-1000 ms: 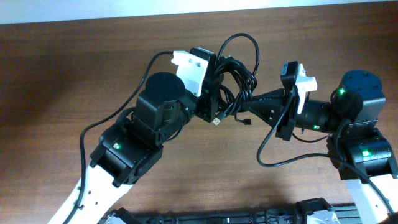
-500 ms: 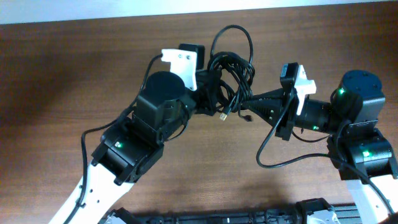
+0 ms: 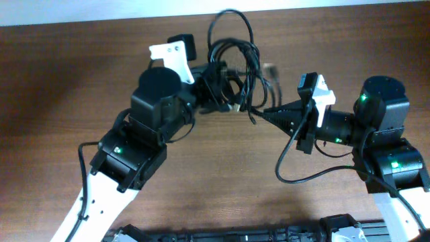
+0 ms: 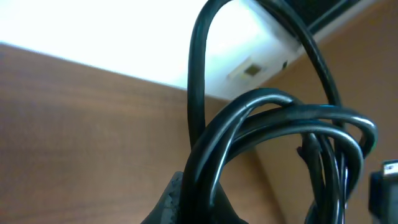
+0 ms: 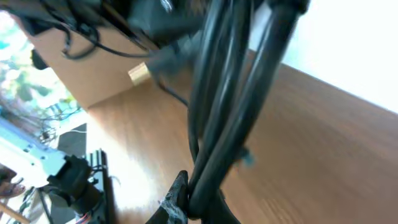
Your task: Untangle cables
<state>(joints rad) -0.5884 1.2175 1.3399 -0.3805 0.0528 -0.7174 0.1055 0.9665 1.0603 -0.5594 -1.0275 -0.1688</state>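
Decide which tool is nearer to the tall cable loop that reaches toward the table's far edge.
Left. The left tool grips the cables just below the loop. The right tool grips the bundle further off, at its end away from the loop.

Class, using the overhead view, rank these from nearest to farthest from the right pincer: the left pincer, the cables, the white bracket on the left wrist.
From the right pincer:
1. Cables: gripped at its tip.
2. Left pincer: to its left, on the other side of the bundle.
3. White bracket: farthest, up and to the left, beyond the left pincer.
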